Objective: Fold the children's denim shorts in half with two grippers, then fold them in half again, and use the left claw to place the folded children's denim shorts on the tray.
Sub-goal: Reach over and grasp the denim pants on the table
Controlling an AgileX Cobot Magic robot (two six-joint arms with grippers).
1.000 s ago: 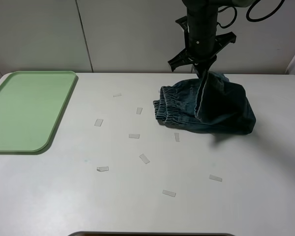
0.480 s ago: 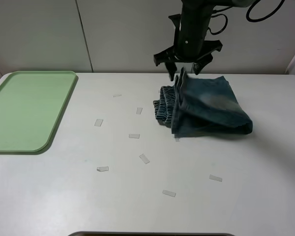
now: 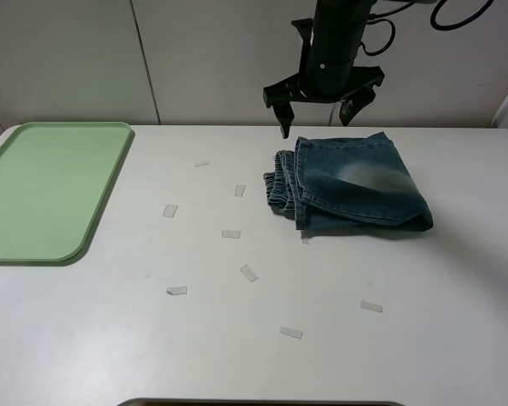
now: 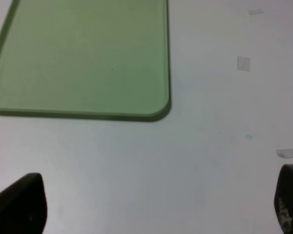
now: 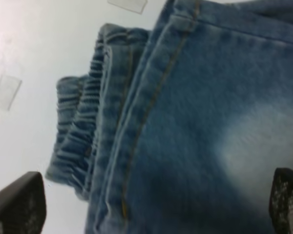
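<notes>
The children's denim shorts (image 3: 356, 182) lie folded on the white table, right of centre, with the gathered waistband at their left edge. In the right wrist view the shorts (image 5: 195, 122) fill the frame, a hemmed edge lying over the waistband. My right gripper (image 3: 317, 110) hangs open just above the shorts' back edge and holds nothing; its fingertips (image 5: 17, 204) stand wide apart. My left gripper (image 4: 154, 204) is open and empty over bare table near the tray's corner; it is out of the exterior view. The pale green tray (image 3: 51, 186) lies at the far left and is empty; it also shows in the left wrist view (image 4: 88, 58).
Several small pale tape strips (image 3: 249, 272) are scattered on the table between the tray and the shorts and in front of them. A grey wall stands right behind the table. A dark edge shows at the table's front.
My right gripper carried the lifted denim flap leftward over the shorts and let it go. The shorts now lie flat, folded over.
</notes>
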